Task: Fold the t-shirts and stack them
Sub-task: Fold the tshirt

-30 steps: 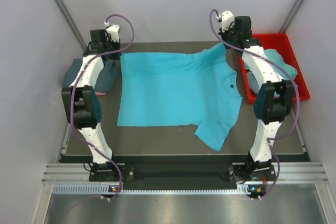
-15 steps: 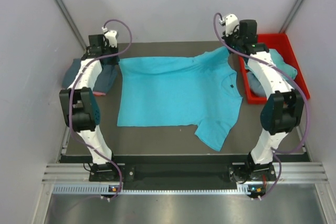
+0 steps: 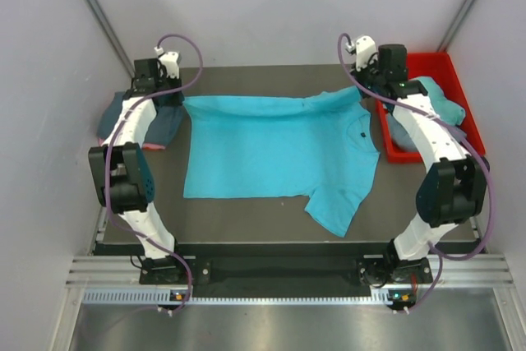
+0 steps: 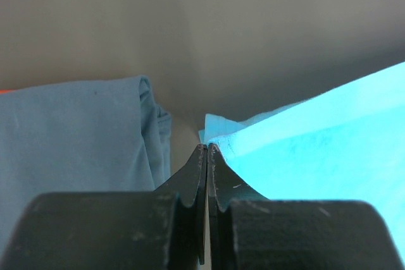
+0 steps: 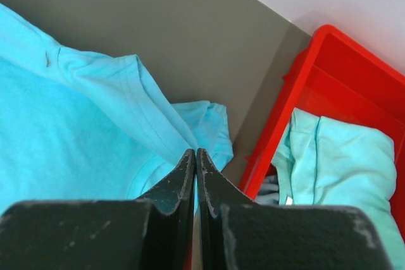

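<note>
A turquoise t-shirt (image 3: 279,150) lies spread across the dark table, its far edge raised and stretched between my two grippers. My left gripper (image 3: 175,95) is shut on the shirt's far left corner; in the left wrist view its jaws (image 4: 207,147) meet on the turquoise cloth (image 4: 329,137). My right gripper (image 3: 367,90) is shut on the far right shoulder by the sleeve, and the pinched fabric (image 5: 95,112) shows at its tips (image 5: 195,152). A folded slate blue-grey t-shirt (image 3: 168,121) (image 4: 76,137) lies at the far left, with a pink edge (image 3: 154,146) under it.
A red plastic bin (image 3: 448,62) (image 5: 329,74) stands at the far right, just beside my right gripper, holding a crumpled pale teal shirt (image 3: 440,98) (image 5: 342,156). Grey walls close in the table at the back and both sides.
Both grippers have moved toward the front of the table and apart. The shirt's far edge has come forward, still raised and taut between them, and the far right shoulder has come forward with it.
</note>
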